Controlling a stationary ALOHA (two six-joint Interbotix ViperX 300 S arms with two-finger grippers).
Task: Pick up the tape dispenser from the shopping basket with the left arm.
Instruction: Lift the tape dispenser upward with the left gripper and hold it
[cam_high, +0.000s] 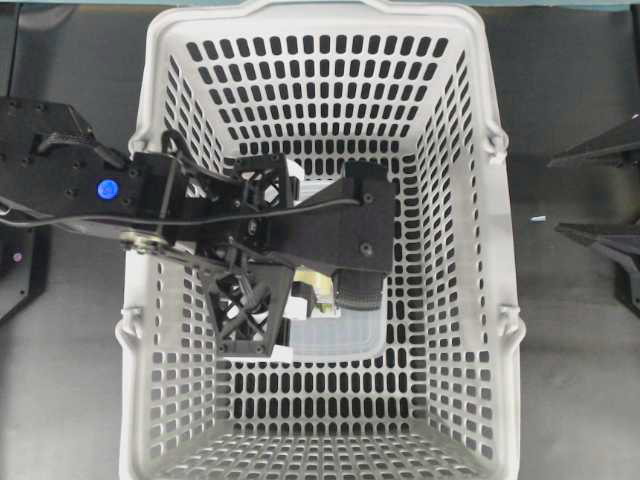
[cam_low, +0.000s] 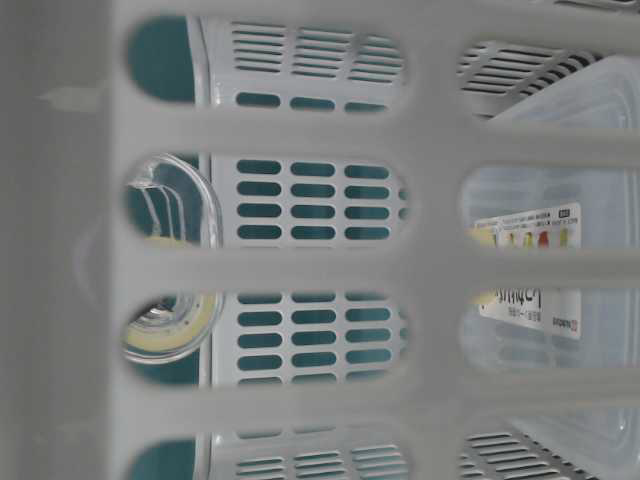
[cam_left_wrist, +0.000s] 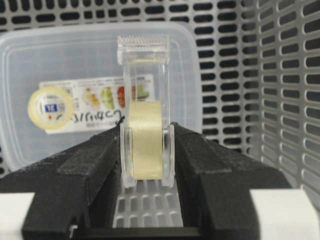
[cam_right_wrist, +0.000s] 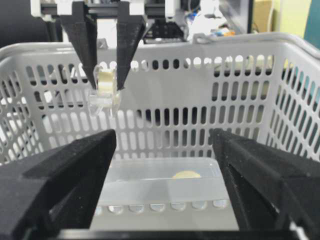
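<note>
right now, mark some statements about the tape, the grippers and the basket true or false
1. The left gripper is shut on the tape dispenser. True.
2. The dispenser lies on the basket floor. False: the right wrist view shows it held up in the air, apart from the floor.
3. A clear plastic tray lies in the basket. True.
4. The right gripper holds the tray. False: it is open and holds nothing.
5. The dispenser has no tape in it. False: a pale-yellow roll sits inside.

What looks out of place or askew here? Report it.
Nothing stands out. The tape dispenser sits square between the left end effector fingers, lifted above the clear plastic tray in the shopping basket. The right end effector is open and empty.
</note>
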